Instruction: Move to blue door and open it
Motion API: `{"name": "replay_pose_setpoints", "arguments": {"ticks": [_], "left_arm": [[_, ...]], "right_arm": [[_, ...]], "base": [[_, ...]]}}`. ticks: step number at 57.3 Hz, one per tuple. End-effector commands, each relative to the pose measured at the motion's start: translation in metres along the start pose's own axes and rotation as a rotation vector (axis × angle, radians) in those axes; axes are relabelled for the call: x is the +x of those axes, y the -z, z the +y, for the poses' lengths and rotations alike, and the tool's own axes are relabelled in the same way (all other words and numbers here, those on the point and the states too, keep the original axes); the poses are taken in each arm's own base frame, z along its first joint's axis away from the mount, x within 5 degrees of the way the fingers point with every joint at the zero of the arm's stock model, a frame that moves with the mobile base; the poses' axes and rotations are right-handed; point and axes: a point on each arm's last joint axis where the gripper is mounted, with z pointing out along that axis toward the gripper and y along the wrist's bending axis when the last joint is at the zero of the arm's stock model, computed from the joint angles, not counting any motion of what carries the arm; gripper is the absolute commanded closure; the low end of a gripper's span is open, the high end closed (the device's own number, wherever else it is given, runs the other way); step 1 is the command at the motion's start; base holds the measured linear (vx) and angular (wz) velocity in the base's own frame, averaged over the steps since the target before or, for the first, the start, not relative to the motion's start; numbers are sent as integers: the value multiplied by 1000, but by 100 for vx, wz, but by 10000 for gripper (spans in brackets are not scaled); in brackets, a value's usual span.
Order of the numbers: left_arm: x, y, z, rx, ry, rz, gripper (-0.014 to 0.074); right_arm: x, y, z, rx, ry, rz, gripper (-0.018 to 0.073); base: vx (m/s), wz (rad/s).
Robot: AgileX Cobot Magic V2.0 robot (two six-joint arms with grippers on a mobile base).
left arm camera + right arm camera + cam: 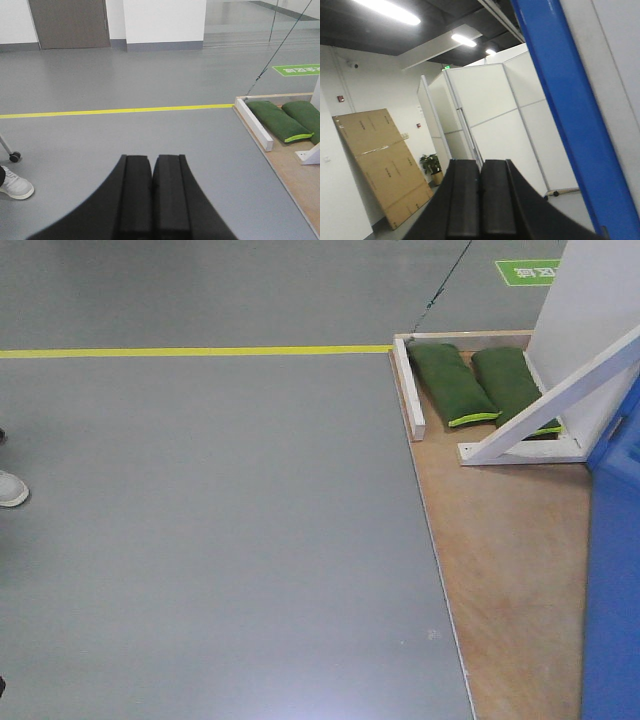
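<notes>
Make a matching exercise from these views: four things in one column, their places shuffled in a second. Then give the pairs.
Things:
1. blue door
2. green sandbags
3. yellow floor line
4. cardboard sheets

Places:
A. leaning against a white wall
B. lying on the wooden platform, beside a white brace
C. running across the grey floor to the platform's corner
D. at the right edge of the front view

Pairs: 1-D, 2-B, 3-C, 4-A.
</notes>
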Motion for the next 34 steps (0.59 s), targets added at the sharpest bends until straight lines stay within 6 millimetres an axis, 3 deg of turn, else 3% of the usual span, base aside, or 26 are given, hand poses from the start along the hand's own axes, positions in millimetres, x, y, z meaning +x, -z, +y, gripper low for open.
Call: {"name": "replay_pose_setpoints", "arguments": {"ticks": [1, 17, 34], "left_arm": [[-16, 4, 0, 10, 6, -115, 524], [-16, 4, 0, 10, 6, -115, 524], [-16, 4, 0, 10, 6, -115, 524]], "right_arm": [[-41, 17, 24, -76, 11, -131, 547], [-52, 38, 67, -213, -28, -132, 547], [-48, 60, 120, -403, -7, -113, 547]], "base": [[0, 0], [0, 0], [0, 0]]}}
